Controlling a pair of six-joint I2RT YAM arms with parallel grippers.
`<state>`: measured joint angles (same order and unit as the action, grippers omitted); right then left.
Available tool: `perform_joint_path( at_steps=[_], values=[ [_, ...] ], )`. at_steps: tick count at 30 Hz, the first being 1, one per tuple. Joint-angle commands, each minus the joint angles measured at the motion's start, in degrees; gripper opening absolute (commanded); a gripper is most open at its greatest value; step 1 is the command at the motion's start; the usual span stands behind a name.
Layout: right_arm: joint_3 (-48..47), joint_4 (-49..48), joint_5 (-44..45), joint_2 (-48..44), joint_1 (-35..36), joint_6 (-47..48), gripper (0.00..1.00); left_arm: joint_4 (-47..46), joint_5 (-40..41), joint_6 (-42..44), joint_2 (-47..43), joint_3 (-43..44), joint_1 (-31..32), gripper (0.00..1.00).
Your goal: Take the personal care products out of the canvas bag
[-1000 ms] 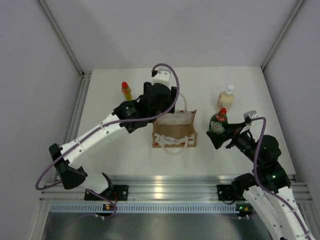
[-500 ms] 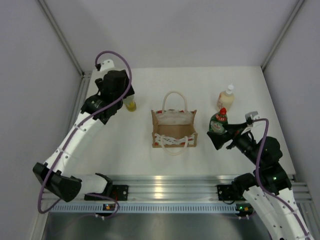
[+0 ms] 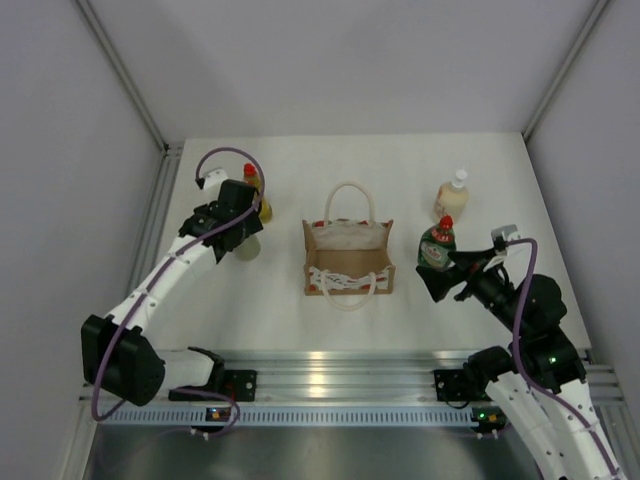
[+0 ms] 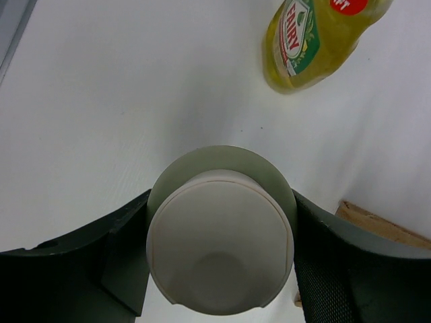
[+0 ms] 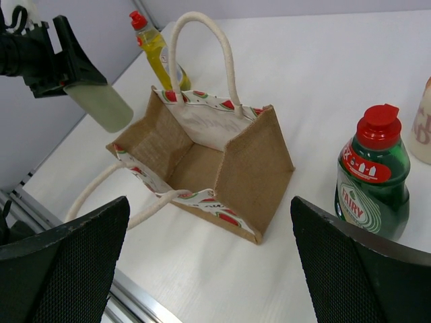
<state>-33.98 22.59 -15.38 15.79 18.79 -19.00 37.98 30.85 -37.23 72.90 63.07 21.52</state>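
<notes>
My left gripper [image 3: 236, 218] is shut on the pale cylindrical bottle [image 3: 246, 246], held tilted over the table left of the canvas bag [image 3: 348, 256]. In the left wrist view its white cap [image 4: 221, 250] fills the space between my fingers. The slim yellow bottle [image 3: 252, 181] stands just behind it and also shows in the left wrist view [image 4: 310, 44]. The bag stands open and its inside looks empty in the right wrist view [image 5: 202, 158]. The dark green bottle [image 3: 437, 246] and the cream bottle [image 3: 452, 197] stand right of the bag. My right gripper [image 3: 441, 281] is open and empty beside the green bottle [image 5: 374, 182].
Grey walls enclose the white table [image 3: 270, 310] on the left, back and right. A metal rail [image 3: 330, 372] runs along the near edge. The bag's cream handles [image 3: 347, 190] lie out to the back and front.
My left arm carried the pale bottle from over the bag out to the left, then down next to the yellow bottle. The right arm has stayed still.
</notes>
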Motion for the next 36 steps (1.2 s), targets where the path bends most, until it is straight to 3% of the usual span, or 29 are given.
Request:
perform_joint_path(
  at_steps=[1, 12, 23, 27, 28, 34, 35, 36],
  values=[
    [-2.85, 1.23, 1.31, -0.59, -0.94, 0.90, 1.00, -9.22, 0.09, -1.88, -0.57, -1.01, 0.01, 0.00],
    [-2.59, 1.14, 2.19, -0.15, -0.86, 0.55, 1.00, -14.24, 1.67, -2.84, 1.09, -10.33, 0.10, 0.00],
    [-2.41, 1.23, 2.37, -0.41, -0.86, 0.55, 1.00, -16.44, 1.58, -3.20, 3.21, -11.92, 0.81, 0.00],
    [-2.41, 1.23, 2.46, -0.41, -0.86, 0.55, 0.99, -16.36, 1.49, -3.28, 2.86, -12.27, 1.07, 0.17],
    [-2.41, 1.23, 2.46, -0.41, -0.94, 0.55, 1.00, -16.36, 1.06, -3.02, 2.68, -12.18, 1.07, 0.30],
    [-2.76, 1.84, 4.64, -0.41, -0.86, 0.72, 0.99, -16.18, -0.53, -2.67, 0.58, -12.01, 1.25, 0.69],
    [-2.94, 2.19, 5.70, -0.32, -0.86, 0.81, 0.99, -16.18, -1.49, -2.67, 0.05, -11.92, 1.25, 0.81],
    [-3.11, 2.63, 7.80, 0.03, -0.86, 0.81, 1.00, -16.18, -2.10, -2.58, -0.39, -11.65, 1.25, 0.85]
  ],
)
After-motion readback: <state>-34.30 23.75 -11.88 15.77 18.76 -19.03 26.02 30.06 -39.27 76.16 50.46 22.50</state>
